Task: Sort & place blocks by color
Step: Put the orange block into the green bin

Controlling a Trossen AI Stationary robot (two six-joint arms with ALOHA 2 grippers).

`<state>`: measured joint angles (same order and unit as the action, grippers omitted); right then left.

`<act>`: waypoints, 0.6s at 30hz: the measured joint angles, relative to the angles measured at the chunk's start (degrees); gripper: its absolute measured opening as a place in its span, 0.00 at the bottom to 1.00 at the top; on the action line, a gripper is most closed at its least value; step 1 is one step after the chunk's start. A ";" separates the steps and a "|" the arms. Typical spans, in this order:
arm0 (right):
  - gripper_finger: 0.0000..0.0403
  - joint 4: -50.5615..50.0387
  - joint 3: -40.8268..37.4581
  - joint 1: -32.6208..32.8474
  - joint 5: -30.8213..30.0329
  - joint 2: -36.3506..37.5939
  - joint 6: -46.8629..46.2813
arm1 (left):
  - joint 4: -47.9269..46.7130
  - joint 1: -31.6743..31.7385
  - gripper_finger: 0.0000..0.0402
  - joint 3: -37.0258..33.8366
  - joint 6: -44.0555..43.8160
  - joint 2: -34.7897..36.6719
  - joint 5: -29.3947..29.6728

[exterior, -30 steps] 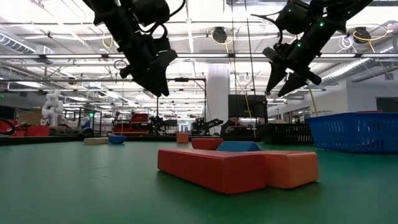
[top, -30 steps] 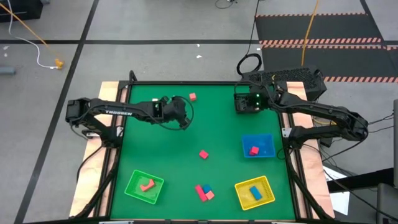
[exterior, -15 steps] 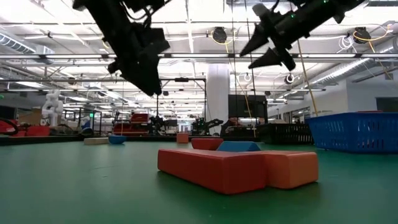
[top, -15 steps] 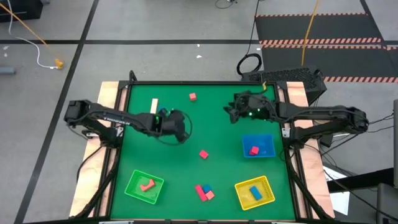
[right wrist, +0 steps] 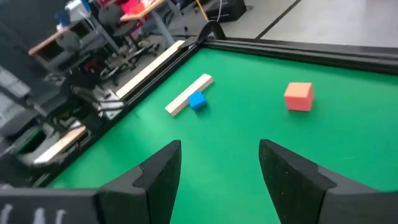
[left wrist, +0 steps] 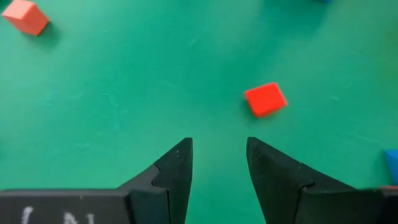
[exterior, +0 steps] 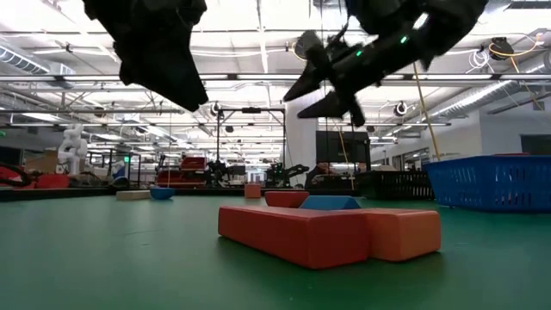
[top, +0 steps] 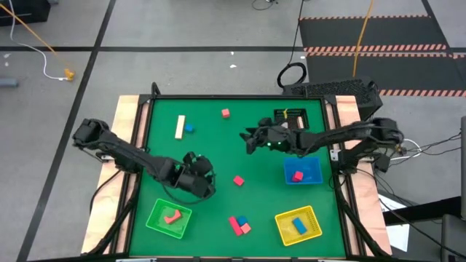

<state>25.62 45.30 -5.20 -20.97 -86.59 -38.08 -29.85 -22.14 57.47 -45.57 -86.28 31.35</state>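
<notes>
On the green table, a green tray at the near left holds a red block, with the left tool hovering just beside it, fingers open and empty. At the far left lies a cream bar touching a small blue cube; toward the middle lie a lone red cube and a red-and-blue cluster. The right tool hangs open and empty over the centre; at right, a blue tray holds a red cube and a yellow tray a blue block.
</notes>
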 joint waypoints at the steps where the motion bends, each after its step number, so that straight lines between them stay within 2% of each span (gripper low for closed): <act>1: 0.51 2.88 0.01 -0.21 0.01 -1.75 -0.35 | 0.02 -0.40 0.38 0.00 -0.02 0.00 0.00; 4: 0.51 7.75 1.45 -1.09 0.00 -6.19 -0.85 | -0.03 -1.07 0.38 0.00 0.14 0.00 0.09; 8: 0.51 6.57 7.33 -2.47 0.06 -11.28 1.87 | -0.30 -1.60 0.38 0.00 0.18 0.00 0.16; 15: 0.51 -15.48 22.62 -7.22 -0.01 -19.25 5.24 | -2.02 -4.12 0.38 0.00 -3.07 0.02 -0.71; 18: 0.51 -18.95 26.47 -9.65 0.02 -21.91 4.55 | -3.22 -5.67 0.38 0.00 -5.45 0.02 -0.92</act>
<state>6.67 71.77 -14.85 -20.95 -108.50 -33.54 -33.08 -27.81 57.47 -51.02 -86.26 30.43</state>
